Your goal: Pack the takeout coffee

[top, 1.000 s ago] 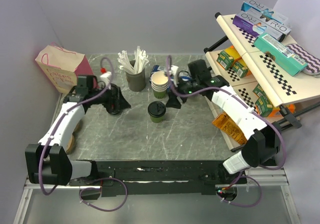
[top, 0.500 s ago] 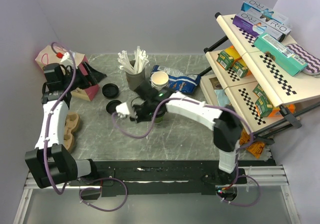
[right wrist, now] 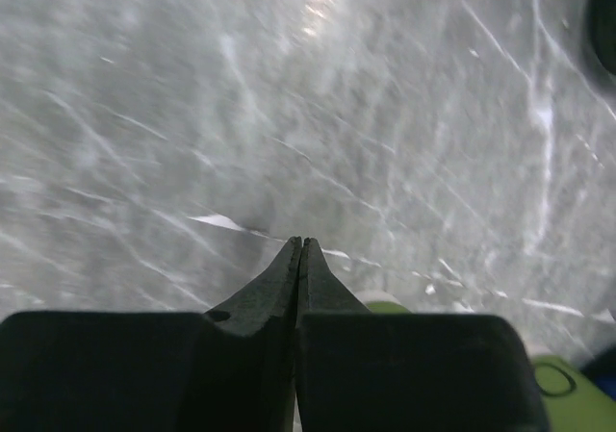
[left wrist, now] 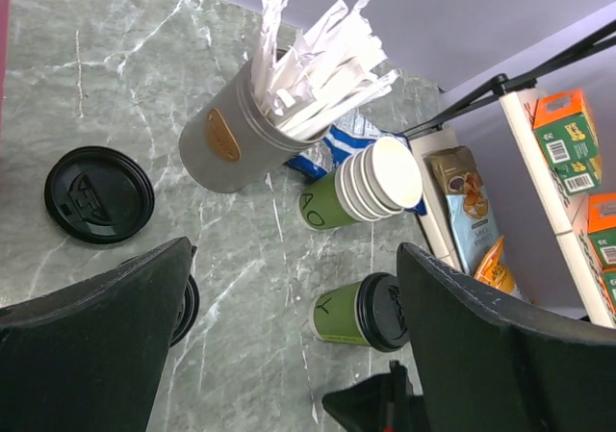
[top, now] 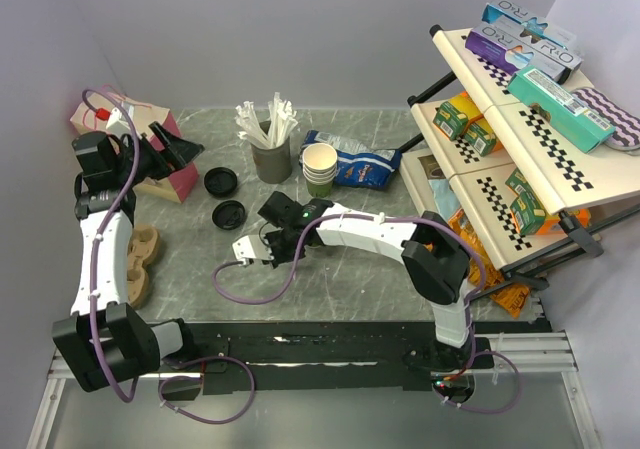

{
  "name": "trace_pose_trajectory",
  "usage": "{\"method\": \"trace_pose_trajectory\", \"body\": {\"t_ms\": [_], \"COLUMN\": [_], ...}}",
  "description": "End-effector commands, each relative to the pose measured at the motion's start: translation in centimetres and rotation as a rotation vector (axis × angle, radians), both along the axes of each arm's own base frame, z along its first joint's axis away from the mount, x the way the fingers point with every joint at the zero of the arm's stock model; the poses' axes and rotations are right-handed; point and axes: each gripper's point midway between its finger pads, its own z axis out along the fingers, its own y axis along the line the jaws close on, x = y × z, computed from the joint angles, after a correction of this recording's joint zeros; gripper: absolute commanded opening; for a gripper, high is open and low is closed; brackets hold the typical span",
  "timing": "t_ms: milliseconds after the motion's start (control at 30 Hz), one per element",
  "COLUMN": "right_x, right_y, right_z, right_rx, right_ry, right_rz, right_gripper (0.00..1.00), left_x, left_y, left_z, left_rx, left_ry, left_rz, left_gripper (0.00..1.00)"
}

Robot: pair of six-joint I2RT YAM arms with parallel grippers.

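Takeout coffee (left wrist: 358, 314) stands ungrasped; right gripper (right wrist: 298, 243) clenched on nothing, left gripper (left wrist: 298, 255) released

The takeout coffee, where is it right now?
In the left wrist view the takeout coffee stands on the table, bottom centre, just below the stack of lidless cups.

Table (left wrist: 115, 76): grey stone look with white veins, smooth, light sheen; glare patches in the right wrist view.
Coffee cup (left wrist: 339, 317): green paper side, matt. Lid (left wrist: 387, 312): black plastic, dull gloss.
Loose lid (left wrist: 98, 194): same black plastic, embossed.
Pot (left wrist: 226, 143): grey, matt, smooth; material unclear.
Sticks (left wrist: 318, 57) in it: white paper wrap.
Stacked cups (left wrist: 380, 177): cream paper, matt.
Snack bag (top: 355, 164): blue, glossy film.
Carrier bag (top: 175, 181): pink paper, matt.
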Motion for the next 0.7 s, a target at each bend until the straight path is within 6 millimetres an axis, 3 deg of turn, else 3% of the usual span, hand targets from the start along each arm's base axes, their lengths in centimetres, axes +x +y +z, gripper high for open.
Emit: {"method": "trace_pose_trajectory", "body": {"t_ms": [0, 667], "right_x": [2.7, 7.8], "right_y": [-0.8, -5.7], "right_z": [-0.9, -4.1], "right_rx": [-0.039, -0.159], "right_ry": [-0.102, -0.200], "right_rz": [-0.034, -0.172], "right_gripper": [0.00, 0.00], "left_x": [-0.7, -0.7], "left_y": [-0.7, -1.2], "left_z": [1.6, 0.9], "left_rx": [-0.016, -0.069], "left_ry": [-0.051, -0.033], "left_rz": [-0.033, -0.062], "left_gripper": [0.93, 0.92]}}
